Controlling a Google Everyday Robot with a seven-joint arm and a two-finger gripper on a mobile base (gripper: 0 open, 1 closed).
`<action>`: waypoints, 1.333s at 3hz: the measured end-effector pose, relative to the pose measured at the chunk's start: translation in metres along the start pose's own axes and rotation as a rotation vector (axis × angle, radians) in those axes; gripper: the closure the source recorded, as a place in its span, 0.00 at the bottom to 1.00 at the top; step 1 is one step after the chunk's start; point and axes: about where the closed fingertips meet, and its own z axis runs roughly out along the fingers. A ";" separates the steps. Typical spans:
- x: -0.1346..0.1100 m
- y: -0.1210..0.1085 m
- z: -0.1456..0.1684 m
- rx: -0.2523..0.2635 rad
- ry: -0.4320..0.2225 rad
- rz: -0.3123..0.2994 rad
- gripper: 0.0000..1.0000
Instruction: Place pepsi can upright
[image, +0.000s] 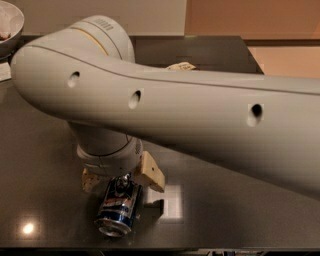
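Observation:
The pepsi can (117, 206) lies on its side on the dark table (240, 210), near the front edge. It is dark blue with a red-white-blue logo, and its silver end faces the camera. My gripper (122, 177) hangs straight down over the can's far end. Its two tan fingers (151, 171) stand apart, one on each side of that end, and are not closed on it. The left finger (90, 179) is partly hidden behind the wrist. My big white arm (200, 115) crosses the whole view above.
A white bowl (9, 22) stands at the back left corner of the table. A small pale object (181, 65) peeks out behind my arm at the back. The table's front edge runs just below the can.

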 end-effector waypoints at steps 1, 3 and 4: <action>0.001 -0.003 0.002 -0.003 0.009 0.027 0.41; -0.001 -0.002 -0.012 -0.032 -0.035 -0.006 0.87; -0.005 0.001 -0.030 -0.060 -0.123 -0.098 1.00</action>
